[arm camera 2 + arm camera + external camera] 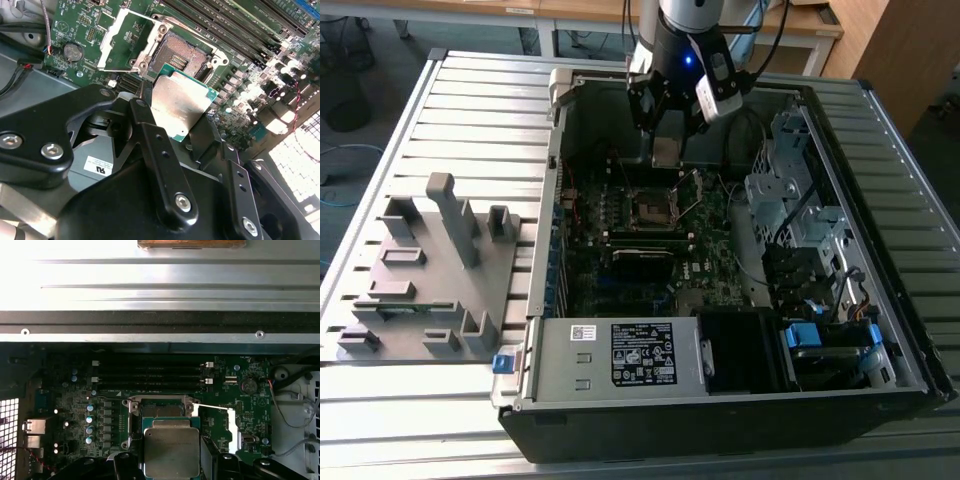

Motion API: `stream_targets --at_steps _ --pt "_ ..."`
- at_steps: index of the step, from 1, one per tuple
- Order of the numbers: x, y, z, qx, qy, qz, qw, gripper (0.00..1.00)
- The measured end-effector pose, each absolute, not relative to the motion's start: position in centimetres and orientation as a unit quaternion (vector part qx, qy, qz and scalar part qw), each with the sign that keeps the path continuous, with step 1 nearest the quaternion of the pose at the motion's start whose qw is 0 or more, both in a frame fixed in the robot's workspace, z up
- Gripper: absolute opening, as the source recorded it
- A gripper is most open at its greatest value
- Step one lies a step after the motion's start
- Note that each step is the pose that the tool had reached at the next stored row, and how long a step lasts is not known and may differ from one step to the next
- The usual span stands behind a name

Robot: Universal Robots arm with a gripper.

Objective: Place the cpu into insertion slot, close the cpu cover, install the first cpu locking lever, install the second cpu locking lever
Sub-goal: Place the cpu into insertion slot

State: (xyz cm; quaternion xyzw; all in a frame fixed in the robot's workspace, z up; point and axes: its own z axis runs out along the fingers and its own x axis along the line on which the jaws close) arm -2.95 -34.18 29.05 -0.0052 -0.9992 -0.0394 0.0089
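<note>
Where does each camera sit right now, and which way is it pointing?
Exterior view: off the arm, high, looking down into the open computer case; the arm and gripper show.
First wrist view: at the wrist, facing the motherboard past the held cpu; gripper parts show.
Second wrist view: at the wrist, looking along the black fingers.
Both wrist views share the cpu, empty insertion slot and open cpu cover.

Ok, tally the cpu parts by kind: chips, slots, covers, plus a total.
cpu: 1
slot: 1
cover: 1
Total: 3
</note>
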Motion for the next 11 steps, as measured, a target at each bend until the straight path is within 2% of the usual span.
stream_targets --at_steps 11 --pt "-2.95 -34.18 28.72 -0.004 -0.999 -0.039 0.009 0.54"
